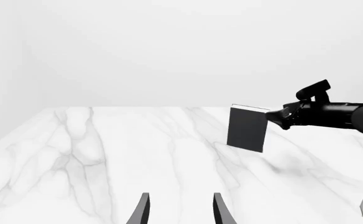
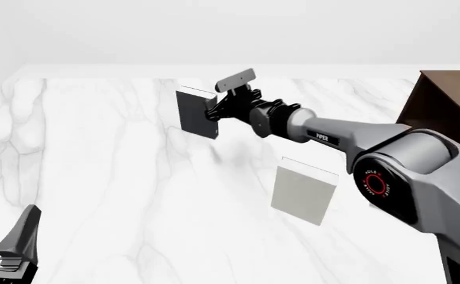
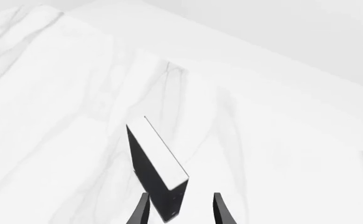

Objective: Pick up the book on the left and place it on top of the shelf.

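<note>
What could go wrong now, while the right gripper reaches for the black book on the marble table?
1. The right gripper may pinch the black hardcover book only at one edge, so it may pivot or slip out during the carry.
2. The pale grey book stands upright under the right arm; a low swing toward the dark brown wooden shelf could knock it over.

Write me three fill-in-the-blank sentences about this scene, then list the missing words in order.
1. The black book is next to the ____ gripper.
2. The left gripper holds ____.
3. In the front view, the pale book stands on the table ____ the right arm.
4. The dark brown shelf sits at the table's ____ side.

Missing words: right; nothing; below; right
</note>
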Action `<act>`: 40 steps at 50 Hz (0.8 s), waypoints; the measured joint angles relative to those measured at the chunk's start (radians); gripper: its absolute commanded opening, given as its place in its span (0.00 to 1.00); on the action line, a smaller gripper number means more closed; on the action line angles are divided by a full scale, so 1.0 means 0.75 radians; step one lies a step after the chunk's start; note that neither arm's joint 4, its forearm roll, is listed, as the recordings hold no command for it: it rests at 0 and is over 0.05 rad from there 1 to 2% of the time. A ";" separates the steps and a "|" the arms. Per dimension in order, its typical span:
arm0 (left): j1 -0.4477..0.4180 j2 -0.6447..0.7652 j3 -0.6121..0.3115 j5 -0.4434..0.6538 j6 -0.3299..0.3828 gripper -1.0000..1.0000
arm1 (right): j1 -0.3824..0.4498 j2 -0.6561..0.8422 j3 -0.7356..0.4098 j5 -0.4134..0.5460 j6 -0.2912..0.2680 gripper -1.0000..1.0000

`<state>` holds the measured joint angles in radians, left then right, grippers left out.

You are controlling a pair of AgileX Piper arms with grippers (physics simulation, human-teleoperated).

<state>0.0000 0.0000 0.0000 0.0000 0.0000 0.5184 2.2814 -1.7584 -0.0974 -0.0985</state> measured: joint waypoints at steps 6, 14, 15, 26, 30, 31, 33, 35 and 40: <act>0.000 0.000 0.000 0.000 0.000 1.00 | 0.000 0.040 -0.040 0.008 0.003 1.00; 0.000 0.000 0.000 0.000 0.000 1.00 | -0.001 0.089 -0.086 0.017 0.006 1.00; 0.000 0.000 0.000 0.000 0.000 1.00 | -0.001 0.094 -0.091 0.018 0.007 1.00; 0.000 0.000 0.000 0.000 0.000 1.00 | 0.000 0.146 -0.136 0.026 0.011 1.00; 0.000 0.000 0.000 0.000 0.000 1.00 | 0.002 0.162 -0.148 0.029 0.012 1.00; 0.000 0.000 0.000 0.000 0.000 1.00 | 0.002 0.165 -0.151 0.030 0.012 1.00; 0.000 0.000 0.000 0.000 0.000 1.00 | 0.003 0.172 -0.156 0.031 0.013 1.00; 0.000 0.000 0.000 0.000 0.000 1.00 | 0.004 0.179 -0.162 0.033 0.013 1.00; 0.000 0.000 0.000 0.000 0.000 1.00 | 0.007 0.197 -0.179 0.039 0.014 1.00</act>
<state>0.0000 0.0000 0.0000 0.0000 0.0000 0.5238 2.4292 -1.8927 -0.0681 -0.0879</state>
